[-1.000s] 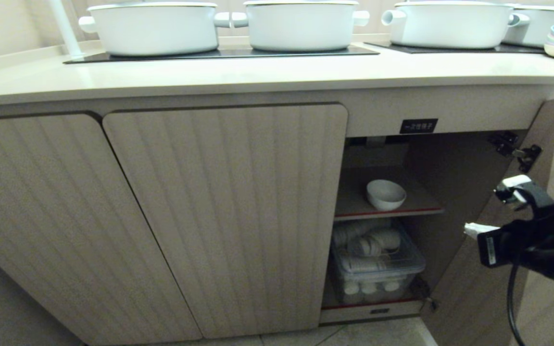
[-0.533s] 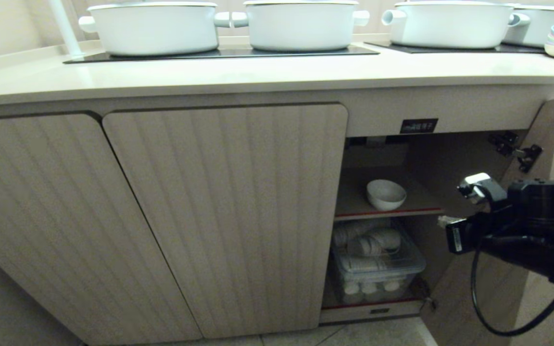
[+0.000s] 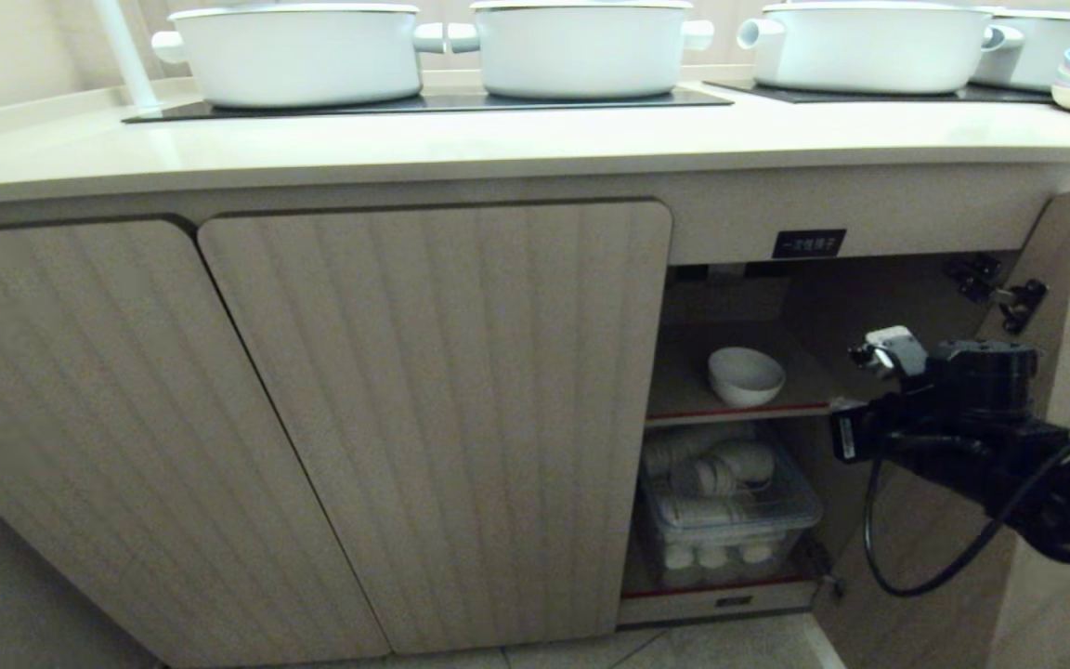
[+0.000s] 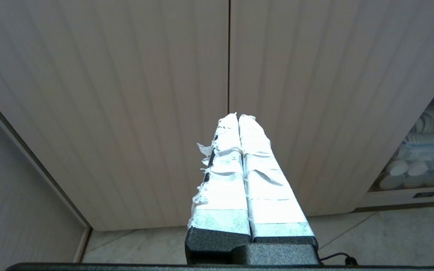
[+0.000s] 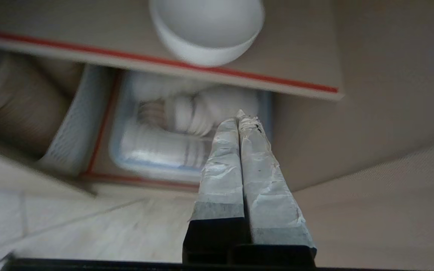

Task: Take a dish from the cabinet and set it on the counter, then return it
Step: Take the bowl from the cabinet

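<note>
- A small glossy white round bowl (image 3: 745,375) sits upright on the red-edged upper shelf (image 3: 804,405) inside the open compartment of the low beige fluted wood-grain cabinet (image 3: 433,418), near the shelf's front edge.
- The right gripper (image 5: 241,117), its tape-wrapped fingers pressed together and holding nothing, hovers at about four o'clock from the bowl, just outside the shelf and apart from it.
- Below the shelf, a clear plastic bin (image 3: 730,520) holds stacked white cups.
- The left gripper (image 4: 237,117), also pressed together and empty, points at the closed fluted doors.
- On the cream-beige countertop (image 3: 498,139) at twelve o'clock stand large white lidded pots (image 3: 298,51) on black cooktop panels (image 3: 424,104).
</note>
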Controlling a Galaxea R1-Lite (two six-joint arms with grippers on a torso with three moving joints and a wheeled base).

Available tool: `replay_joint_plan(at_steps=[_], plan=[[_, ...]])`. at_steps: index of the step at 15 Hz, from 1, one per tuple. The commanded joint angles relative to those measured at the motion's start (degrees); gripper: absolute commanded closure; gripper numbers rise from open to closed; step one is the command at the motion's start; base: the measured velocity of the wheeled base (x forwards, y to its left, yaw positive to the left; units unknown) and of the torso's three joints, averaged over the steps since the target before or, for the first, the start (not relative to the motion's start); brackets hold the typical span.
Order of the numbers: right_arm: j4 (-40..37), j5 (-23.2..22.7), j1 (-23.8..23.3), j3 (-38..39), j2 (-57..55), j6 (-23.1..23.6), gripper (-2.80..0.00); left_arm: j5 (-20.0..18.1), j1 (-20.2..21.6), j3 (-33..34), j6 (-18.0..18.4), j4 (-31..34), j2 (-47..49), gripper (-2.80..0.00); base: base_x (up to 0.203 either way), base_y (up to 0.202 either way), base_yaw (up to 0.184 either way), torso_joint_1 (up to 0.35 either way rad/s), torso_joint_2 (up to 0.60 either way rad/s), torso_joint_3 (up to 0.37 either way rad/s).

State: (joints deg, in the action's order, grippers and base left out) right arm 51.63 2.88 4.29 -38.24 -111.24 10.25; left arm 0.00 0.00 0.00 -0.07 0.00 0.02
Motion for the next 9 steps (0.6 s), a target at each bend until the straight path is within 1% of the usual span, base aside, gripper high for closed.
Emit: replay_joint_plan(at_steps=[1,4,7,9], plan=[[0.3,0.3,0.0,-1.9,-2.5,0.0,0.00,0.0,0.0,0.0,0.0,0.0,0.0,0.00,0.000,0.000,0.000,0.000,0.00,0.000],[0.3,0.8,-0.1,-5.4,-4.5,-0.2,0.00,0.0,0.0,0.0,0.1,0.0,0.0,0.00,0.000,0.000,0.000,0.000,0.00,0.000],[0.5,4.5,-0.2,-8.6,-6.8,-0.4,0.00,0.0,0.0,0.0,0.0,0.0,0.0,0.00,0.000,0.000,0.000,0.000,0.00,0.000],[0.5,4.9,-0.4,-10.1,-7.8,-1.2,0.00,0.0,0.0,0.0,0.0,0.0,0.0,0.00,0.000,0.000,0.000,0.000,0.00,0.000]])
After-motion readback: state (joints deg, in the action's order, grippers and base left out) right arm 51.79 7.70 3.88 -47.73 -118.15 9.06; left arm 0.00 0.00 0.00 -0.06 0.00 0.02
